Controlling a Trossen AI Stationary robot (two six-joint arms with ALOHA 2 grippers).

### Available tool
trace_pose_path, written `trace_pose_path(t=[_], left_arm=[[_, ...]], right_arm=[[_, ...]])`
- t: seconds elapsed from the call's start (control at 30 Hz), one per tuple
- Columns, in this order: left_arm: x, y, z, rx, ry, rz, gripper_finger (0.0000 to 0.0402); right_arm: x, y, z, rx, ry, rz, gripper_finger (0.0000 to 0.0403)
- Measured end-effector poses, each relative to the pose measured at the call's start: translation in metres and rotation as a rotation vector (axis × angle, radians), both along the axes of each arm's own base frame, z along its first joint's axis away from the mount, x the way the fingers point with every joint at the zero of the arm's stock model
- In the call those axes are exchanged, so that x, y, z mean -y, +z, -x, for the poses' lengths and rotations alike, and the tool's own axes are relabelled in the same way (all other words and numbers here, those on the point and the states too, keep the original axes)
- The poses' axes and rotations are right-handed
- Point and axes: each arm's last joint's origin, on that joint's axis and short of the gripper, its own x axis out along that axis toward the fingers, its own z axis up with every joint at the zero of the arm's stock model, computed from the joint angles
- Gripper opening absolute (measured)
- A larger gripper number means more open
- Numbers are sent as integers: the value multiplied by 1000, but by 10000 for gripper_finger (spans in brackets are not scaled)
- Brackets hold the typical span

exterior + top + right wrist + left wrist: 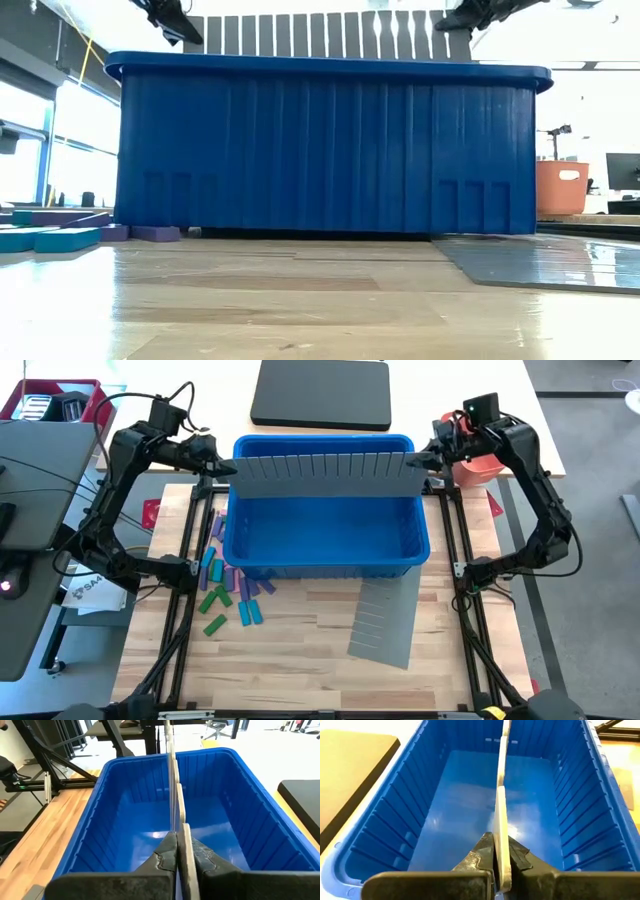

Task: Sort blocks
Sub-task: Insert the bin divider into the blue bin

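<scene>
In the low view the blue bin (330,145) fills the middle of the picture and hides the table behind it; only the top edge of the grey slotted divider (330,34) rises above its rim, and both arms are cut off by the upper edge. The blocks (60,228) are partly cut off at the side edge, their number too small to tell. In the high view the bin's near wall (325,565) covers some blocks (228,585) lying against it. In the left wrist view the divider (502,835) appears edge-on, its far end cropped. A second grey sheet (545,262) runs out of frame.
</scene>
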Motion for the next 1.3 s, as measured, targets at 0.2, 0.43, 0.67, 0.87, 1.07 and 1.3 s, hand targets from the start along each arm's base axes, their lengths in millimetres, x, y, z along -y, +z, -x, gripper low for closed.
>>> trace_pose_path(t=[0.2,0.43,0.67,0.87,1.07,1.3], left_arm=[[-3,0,4,-4,9,-24,0],[-6,-3,0,23,-15,-10,0],[-13,-7,-4,29,-27,-6,0],[-14,-8,-3,0,0,-15,0],[-11,-9,-1,-11,3,16,0],[-1,-3,3,-9,8,-10,0]], right_arm=[[-3,0,-5,-1,21,1,3],[-3,-1,-6,-27,4,8,3],[0,-2,-2,-48,-33,24,3],[0,-1,-2,-43,-31,16,3],[0,-1,-2,-38,-26,15,3],[0,-1,-2,-37,-25,16,3]])
